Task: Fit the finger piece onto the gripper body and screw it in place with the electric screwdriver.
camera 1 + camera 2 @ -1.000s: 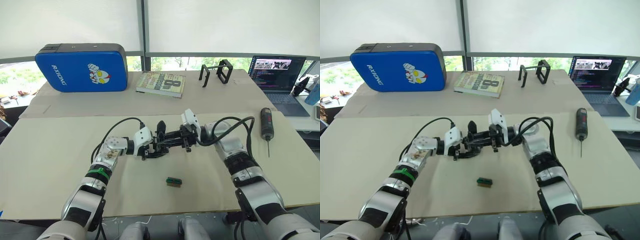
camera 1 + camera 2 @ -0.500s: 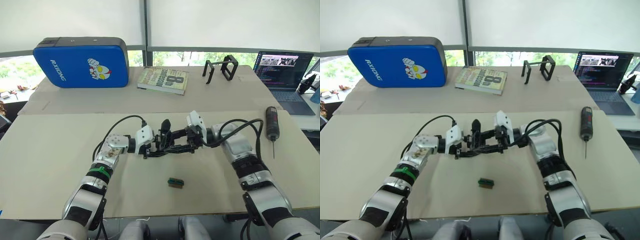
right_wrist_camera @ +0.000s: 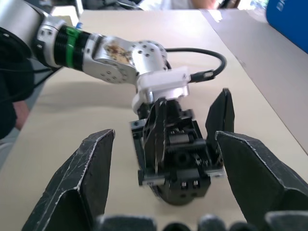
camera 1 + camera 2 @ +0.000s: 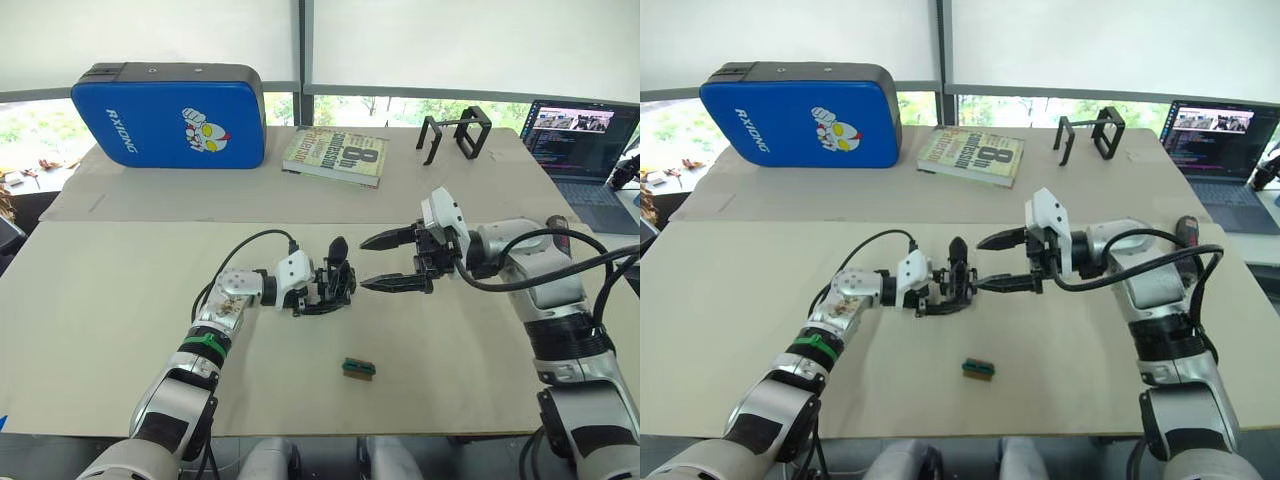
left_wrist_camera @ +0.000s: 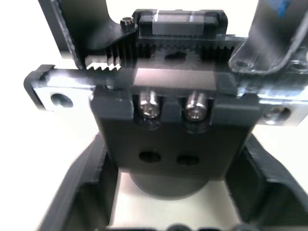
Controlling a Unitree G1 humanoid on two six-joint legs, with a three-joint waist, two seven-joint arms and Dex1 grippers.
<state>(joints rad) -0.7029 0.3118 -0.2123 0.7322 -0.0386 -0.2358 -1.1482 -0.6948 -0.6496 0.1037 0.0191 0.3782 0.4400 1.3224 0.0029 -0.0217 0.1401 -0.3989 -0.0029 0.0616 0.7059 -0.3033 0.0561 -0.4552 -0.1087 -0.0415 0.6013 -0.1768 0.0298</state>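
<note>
The gripper body [image 4: 328, 288], a small black assembly on a round base, rests on the table between the fingers of my left gripper [image 4: 325, 297]. That gripper stands open, with light showing between each finger [image 5: 82, 187] and the round base. In the right wrist view two pointed black wedges [image 3: 158, 132] rise from the body. I cannot tell which of them, if either, is the finger piece. My right gripper [image 4: 372, 262] is open and empty, a short way to the right of the body. The electric screwdriver [image 4: 1186, 227] lies at the far right, partly behind my right arm.
A small green and tan block [image 4: 358, 368] lies near the table's front edge. At the back stand a blue case [image 4: 170, 115], a book [image 4: 335, 155] and a black wire-frame stand [image 4: 456, 135]. A laptop [image 4: 585, 135] sits at the far right.
My right gripper has opened and drawn back to the right, away from the gripper body. The body stays at my left gripper. The camera has shifted a little.
</note>
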